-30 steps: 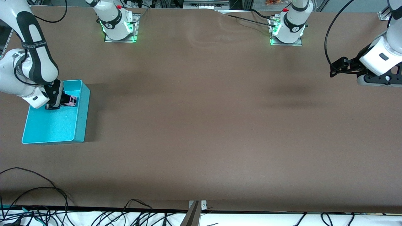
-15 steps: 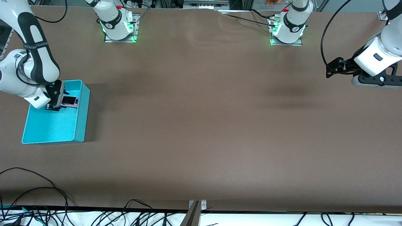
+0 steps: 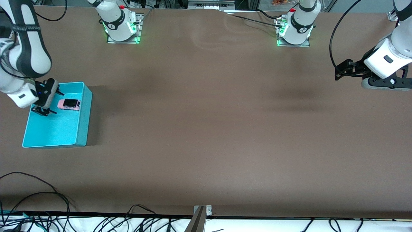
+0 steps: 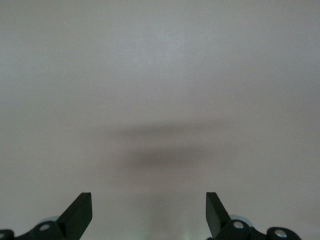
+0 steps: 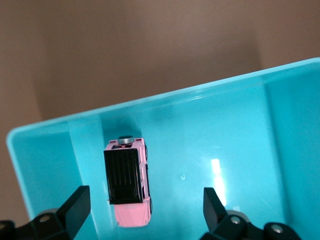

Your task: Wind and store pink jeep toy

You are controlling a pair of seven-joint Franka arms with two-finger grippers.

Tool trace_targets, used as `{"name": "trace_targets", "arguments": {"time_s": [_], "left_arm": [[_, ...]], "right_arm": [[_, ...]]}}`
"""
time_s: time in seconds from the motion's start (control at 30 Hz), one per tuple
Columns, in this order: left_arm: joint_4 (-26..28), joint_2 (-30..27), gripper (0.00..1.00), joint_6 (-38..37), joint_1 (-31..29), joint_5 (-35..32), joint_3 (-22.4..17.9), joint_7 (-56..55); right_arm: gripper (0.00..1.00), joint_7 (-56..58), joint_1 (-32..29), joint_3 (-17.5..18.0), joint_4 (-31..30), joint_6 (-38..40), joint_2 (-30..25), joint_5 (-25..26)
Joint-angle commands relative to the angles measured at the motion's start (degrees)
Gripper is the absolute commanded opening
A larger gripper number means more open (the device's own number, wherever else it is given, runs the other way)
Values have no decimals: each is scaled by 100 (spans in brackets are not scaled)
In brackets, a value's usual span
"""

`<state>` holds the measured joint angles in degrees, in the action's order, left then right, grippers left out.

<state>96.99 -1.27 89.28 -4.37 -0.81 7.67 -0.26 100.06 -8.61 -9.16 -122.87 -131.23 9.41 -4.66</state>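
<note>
Brown table [image 3: 206, 129] | right gripper [image 3: 45, 101] has just opened, let go, lifting | pink jeep toy [image 3: 69, 104] now resting in turquoise bin [image 3: 82, 129] | storing looks done | left gripper [image 3: 341, 69] open, waiting

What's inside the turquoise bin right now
Only the pink jeep toy lies in the turquoise bin, on its floor near the wall farthest from the front camera. The open right gripper covers one corner of the floor.

The pink jeep toy [image 5: 128, 186] lies in the turquoise bin [image 5: 210, 150] below the right gripper's [image 5: 145, 207] spread fingers.
</note>
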Motion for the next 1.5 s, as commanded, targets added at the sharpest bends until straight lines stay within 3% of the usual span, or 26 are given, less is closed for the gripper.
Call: {"name": "trace_targets", "arguments": {"time_s": [0.0, 0.3, 0.53, 0.87, 1.1, 1.47], "left_arm": [[-181, 83, 100, -130, -29, -121, 50, -79], [-181, 101, 100, -227, -47, -121, 24, -70], [-189, 180, 100, -244, -82, -121, 6, -70], [-189, 189, 100, -236, -90, -121, 6, -53], [-189, 189, 100, -236, -90, -130, -2, -53], [-189, 189, 100, -236, -90, -130, -2, -53]], "right_arm": [[100, -925, 9, 90, 176, 702, -378, -158], [100, -2691, 518, 143, 1054, 1792, -589, -158], [100, -4967, 685, 318, 1924, 2935, -589, -114], [100, -8457, 685, 688, 2847, 3463, -589, -35], [100, -9347, 721, 855, 3234, 3850, -572, 562], [100, -9769, 738, 846, 3445, 4360, -572, 668]]}}
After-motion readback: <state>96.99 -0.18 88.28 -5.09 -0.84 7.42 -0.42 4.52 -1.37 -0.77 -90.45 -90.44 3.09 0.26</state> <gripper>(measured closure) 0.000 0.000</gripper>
